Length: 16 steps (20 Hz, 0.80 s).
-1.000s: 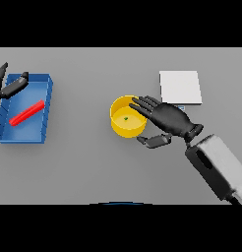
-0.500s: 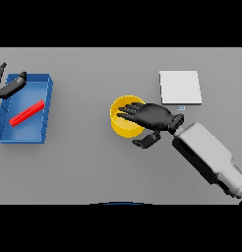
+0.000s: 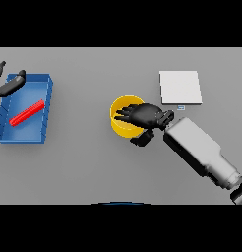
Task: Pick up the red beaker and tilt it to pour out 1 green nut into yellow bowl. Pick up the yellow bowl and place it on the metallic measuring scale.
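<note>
Head view
Hidden: the right hand (image 3: 142, 116) covers the inside of the yellow bowl (image 3: 119, 124), so no nut shows.
Cut off: the left hand (image 3: 9, 85), upper left, fingers loose and apart.
Right hand: fingers straight over the bowl, thumb outside its lower rim.
Red beaker (image 3: 26, 113): lying in the blue tray (image 3: 45, 109), left.
Scale (image 3: 180, 87): upper right.
Change: right hand has moved further left over the bowl.

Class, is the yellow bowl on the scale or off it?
Off: the yellow bowl sits on the table, apart from the scale.
</note>
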Motion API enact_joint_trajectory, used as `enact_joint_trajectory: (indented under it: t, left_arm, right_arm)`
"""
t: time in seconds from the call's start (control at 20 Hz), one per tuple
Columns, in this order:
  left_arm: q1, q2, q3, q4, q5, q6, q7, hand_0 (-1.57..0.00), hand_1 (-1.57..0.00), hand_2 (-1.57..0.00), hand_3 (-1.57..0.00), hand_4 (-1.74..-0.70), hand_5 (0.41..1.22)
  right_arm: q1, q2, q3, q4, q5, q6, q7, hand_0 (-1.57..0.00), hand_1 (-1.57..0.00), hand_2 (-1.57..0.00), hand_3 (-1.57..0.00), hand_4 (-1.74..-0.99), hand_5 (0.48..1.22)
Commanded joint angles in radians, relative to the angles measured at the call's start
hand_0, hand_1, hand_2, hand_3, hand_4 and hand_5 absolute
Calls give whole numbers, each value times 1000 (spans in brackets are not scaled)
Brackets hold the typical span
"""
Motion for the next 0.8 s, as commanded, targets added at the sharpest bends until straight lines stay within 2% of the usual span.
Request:
enact_joint_trajectory:
  t: [0.0,0.1,0.15,0.2,0.25,0.3,0.4,0.45,0.55,0.75]
  left_arm:
    - [2,3,2,-9,5,-3,4,1,1,1,1,-789,713]
    - [18,-1,-2,-3,1,-1,-9,1,1,1,1,-791,712]
    - [16,1,-1,-8,1,-1,-5,1,1,1,1,-791,711]
    - [18,7,2,0,-1,-2,-9,1,1,1,1,-789,710]
    - [10,6,3,7,1,-5,-17,1,1,1,1,-788,710]
    - [12,6,4,10,-1,-2,-27,1,1,1,1,-788,710]
    - [12,9,3,10,-1,-5,-25,1,1,1,1,-787,707]
    - [13,7,4,14,-1,-5,-24,1,1,1,1,-785,709]
    - [-4,4,-2,25,-8,-4,-25,1,1,1,1,-784,711]
    - [-6,3,2,16,-1,-5,-9,1,1,1,1,-786,707]
  right_arm:
    - [2,-5,-3,2,-2,4,1,1,1,-9,-41,-1209,732]
    - [-6,1,1,11,4,2,5,-48,-60,-88,-130,-1261,809]
    - [-8,0,3,9,2,2,-11,-193,-183,-189,-215,-1309,891]
    - [-6,1,5,13,4,-10,-26,-455,-407,-349,-322,-1363,957]
    - [-4,-1,4,7,3,-12,-29,-678,-640,-594,-572,-1435,1010]
    - [0,4,4,14,0,-20,-31,-857,-826,-789,-679,-1492,1052]
    - [-3,-4,14,3,-4,-3,-43,-1114,-1094,-1071,-882,-1578,1113]
    - [-6,-12,11,-4,-9,7,-51,-1205,-1189,-1129,-969,-1611,1135]
    - [-8,-12,4,-17,-22,47,-21,-1337,-1327,-1246,-1066,-1658,1166]
    - [-3,-20,-1,-38,-39,62,-7,-1475,-1471,-1353,-1185,-1707,1198]
